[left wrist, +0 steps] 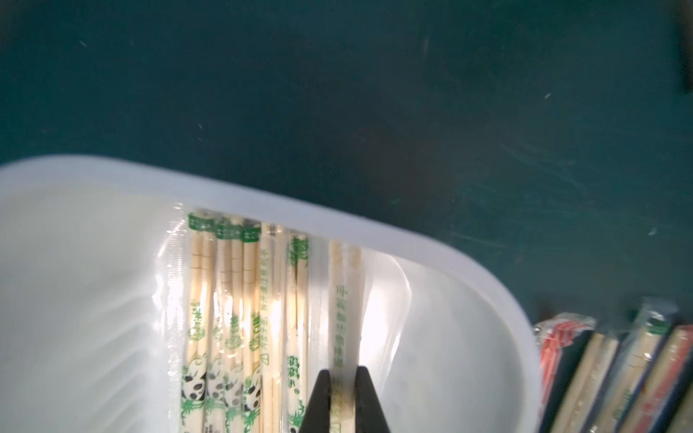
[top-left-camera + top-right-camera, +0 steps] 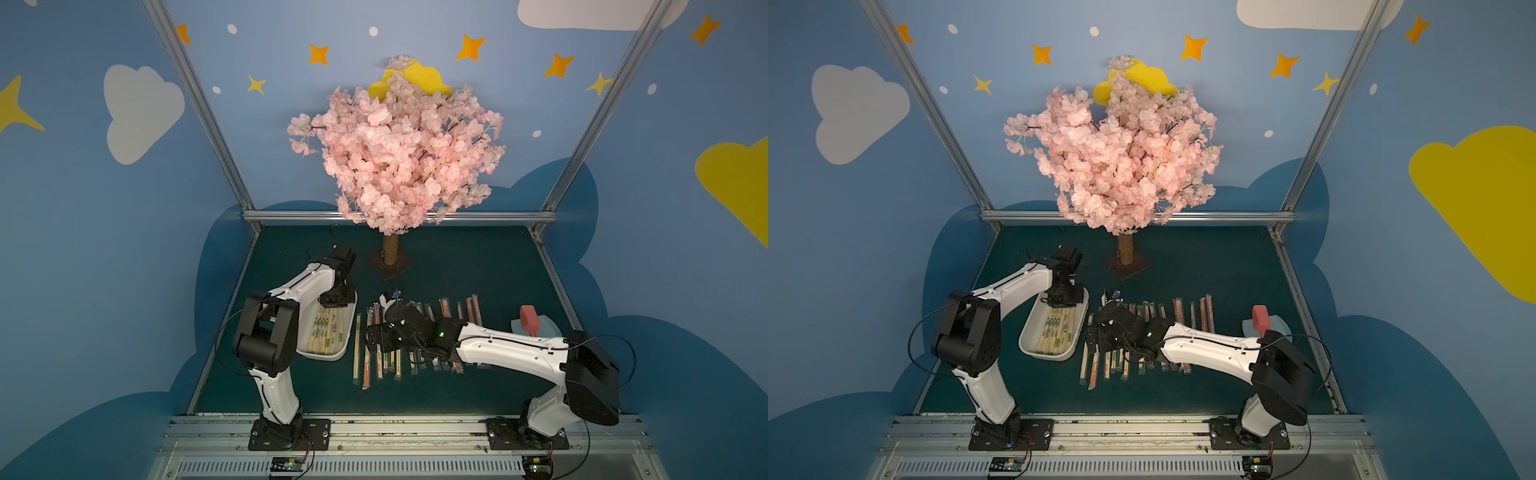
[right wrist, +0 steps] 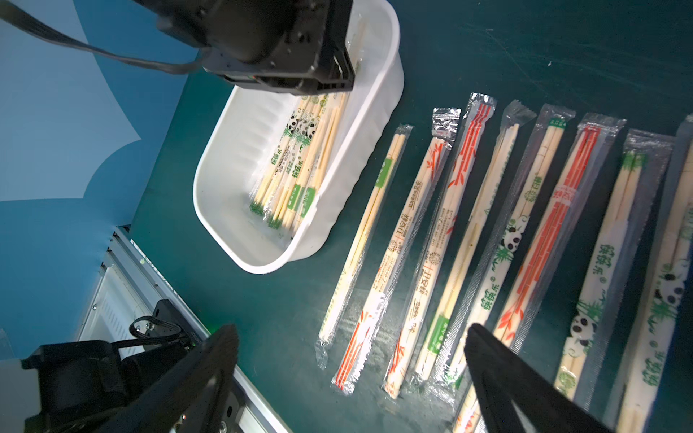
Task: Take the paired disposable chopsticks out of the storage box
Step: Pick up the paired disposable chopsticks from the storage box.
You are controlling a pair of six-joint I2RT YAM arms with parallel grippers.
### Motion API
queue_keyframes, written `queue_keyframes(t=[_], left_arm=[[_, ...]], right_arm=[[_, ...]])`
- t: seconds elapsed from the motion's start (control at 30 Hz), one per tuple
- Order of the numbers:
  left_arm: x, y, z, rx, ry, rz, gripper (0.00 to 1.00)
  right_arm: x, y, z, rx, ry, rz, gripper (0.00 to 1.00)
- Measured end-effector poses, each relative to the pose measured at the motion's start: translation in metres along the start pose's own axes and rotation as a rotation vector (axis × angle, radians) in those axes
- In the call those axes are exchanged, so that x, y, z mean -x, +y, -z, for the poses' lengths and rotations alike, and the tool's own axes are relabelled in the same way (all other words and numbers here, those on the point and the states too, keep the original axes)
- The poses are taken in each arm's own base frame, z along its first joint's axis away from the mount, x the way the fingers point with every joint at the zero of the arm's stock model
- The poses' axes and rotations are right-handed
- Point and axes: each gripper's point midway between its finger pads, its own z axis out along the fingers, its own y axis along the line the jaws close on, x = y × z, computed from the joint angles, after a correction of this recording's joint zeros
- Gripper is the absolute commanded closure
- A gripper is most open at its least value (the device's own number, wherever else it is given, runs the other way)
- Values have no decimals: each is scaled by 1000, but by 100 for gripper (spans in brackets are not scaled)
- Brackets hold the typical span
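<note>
The left gripper (image 1: 342,378) is down inside the white storage box (image 1: 375,234). Its two black fingers are squeezed on one wrapped pair with green writing (image 1: 341,300). That pair lies at the edge of the bunch with bare box floor next to it. I think that makes it a good one to take, because a finger fits beside it. I cannot tell if it is lifted yet. More chopstick pairs (image 3: 300,165) lie in the box beside it. A row of wrapped pairs (image 3: 465,210) lies side by side on the dark green table (image 3: 262,300), just beside the box, likely so each is easy to see. The right gripper (image 3: 348,333) hangs over that row with fingers wide apart, holding nothing.
</note>
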Motion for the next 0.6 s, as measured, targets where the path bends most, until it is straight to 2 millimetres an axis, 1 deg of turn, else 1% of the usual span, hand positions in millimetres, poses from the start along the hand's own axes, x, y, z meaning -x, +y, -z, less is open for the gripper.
queue_keyframes(t=[0.2,0.33,0.47,0.6], left_arm=[[16,-1,36,-45,-80,0,95],[16,-6,59,-97,-118,-11,95],[13,-16,81,-163,-153,-26,95],[-4,-30,92,-217,-158,-48,95]], right_arm=[[0,0,0,-1,0,0,2],[1,-1,0,-5,-4,-3,2],[-1,-8,1,-28,-16,-15,2],[-6,-21,4,-53,-32,-35,2]])
